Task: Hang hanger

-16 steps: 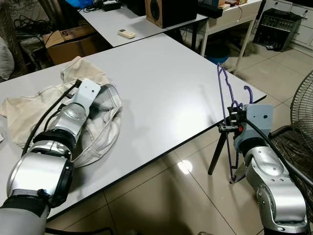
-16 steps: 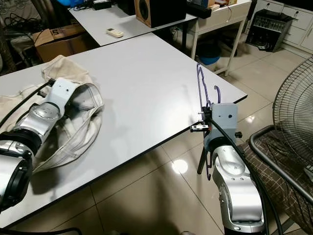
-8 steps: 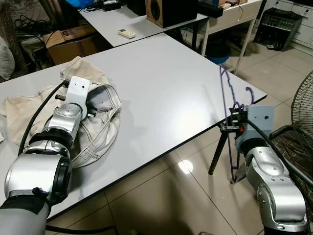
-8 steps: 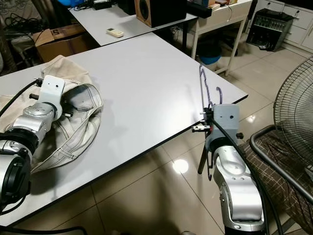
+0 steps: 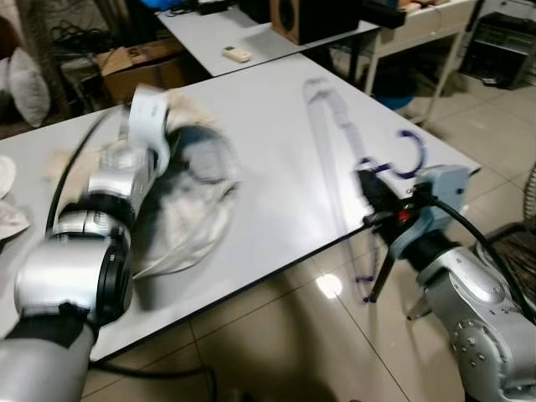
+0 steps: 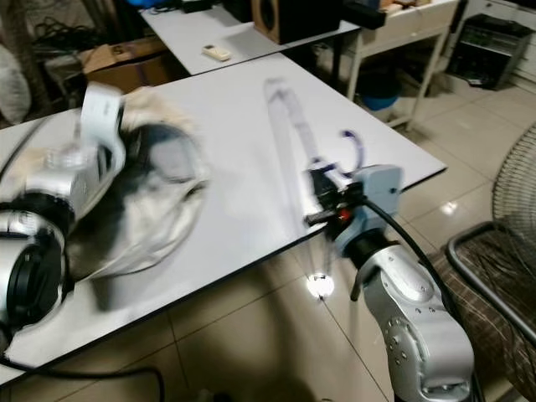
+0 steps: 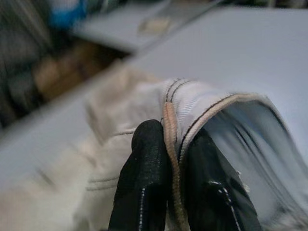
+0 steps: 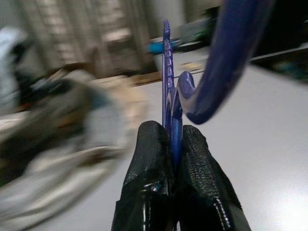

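Purple hanger (image 8: pixel 169 96) clamped in right tool (image 8: pixel 174 159), cream garment's hem (image 7: pixel 173 125) pinched in left tool (image 7: pixel 171 183)

There are two claws: the left claw (image 7: pixel 166 178) and the right claw (image 8: pixel 174 159). One purple hanger (image 8: pixel 169 103) can be counted, and one cream garment (image 5: pixel 188 213). Two white benches show, the near bench (image 5: pixel 276 142) and a far bench (image 5: pixel 251 33). The far one carries one remote (image 5: pixel 237 54) and one speaker (image 5: pixel 314 14). One cardboard box (image 5: pixel 138 67) sits on the floor, and part of one fan (image 6: pixel 507 201) shows at the right edge.
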Available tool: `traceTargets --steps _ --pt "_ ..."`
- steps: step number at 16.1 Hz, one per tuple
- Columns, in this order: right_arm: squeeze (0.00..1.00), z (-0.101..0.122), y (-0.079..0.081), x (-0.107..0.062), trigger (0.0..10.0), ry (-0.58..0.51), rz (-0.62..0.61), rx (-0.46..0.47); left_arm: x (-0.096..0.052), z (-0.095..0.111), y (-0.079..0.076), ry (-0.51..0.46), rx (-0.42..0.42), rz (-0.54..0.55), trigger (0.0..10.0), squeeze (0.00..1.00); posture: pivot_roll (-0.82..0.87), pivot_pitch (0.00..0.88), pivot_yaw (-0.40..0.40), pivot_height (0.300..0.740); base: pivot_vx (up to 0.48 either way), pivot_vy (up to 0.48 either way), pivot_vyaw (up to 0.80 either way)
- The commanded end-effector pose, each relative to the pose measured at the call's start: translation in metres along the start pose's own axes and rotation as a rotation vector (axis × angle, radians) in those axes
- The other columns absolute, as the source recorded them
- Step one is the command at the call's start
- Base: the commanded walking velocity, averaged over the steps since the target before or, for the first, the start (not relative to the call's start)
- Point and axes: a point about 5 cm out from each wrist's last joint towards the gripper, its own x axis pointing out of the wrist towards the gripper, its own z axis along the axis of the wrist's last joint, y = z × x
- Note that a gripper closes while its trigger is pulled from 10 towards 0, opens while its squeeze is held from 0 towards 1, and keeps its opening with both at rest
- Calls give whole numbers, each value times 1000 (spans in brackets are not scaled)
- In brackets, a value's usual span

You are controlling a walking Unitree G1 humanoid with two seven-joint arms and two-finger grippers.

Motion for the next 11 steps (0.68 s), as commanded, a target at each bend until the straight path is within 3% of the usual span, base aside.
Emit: traceTargets --steps 1,3,5,9,11 --pt "0 1 5 -1 10000 18 72 47 -1 33 5 -112 153 -14 0 0 -71 0 140 740 0 0 0" --pt "0 -4 10 -2 10000 69 141 127 -4 67 11 -190 337 4 0 0 -61 0 130 740 0 0 0" --pt "0 -6 19 -3 10000 95 242 157 -8 92 16 -239 432 21 0 0 -47 0 118 740 0 0 0" --pt "0 -9 32 -6 10000 141 335 182 -11 112 16 -276 523 14 0 0 -46 0 116 740 0 0 0" --pt "0 -11 30 -5 10000 160 320 191 -12 116 13 -287 541 0 0 0 -49 0 118 740 0 0 0"
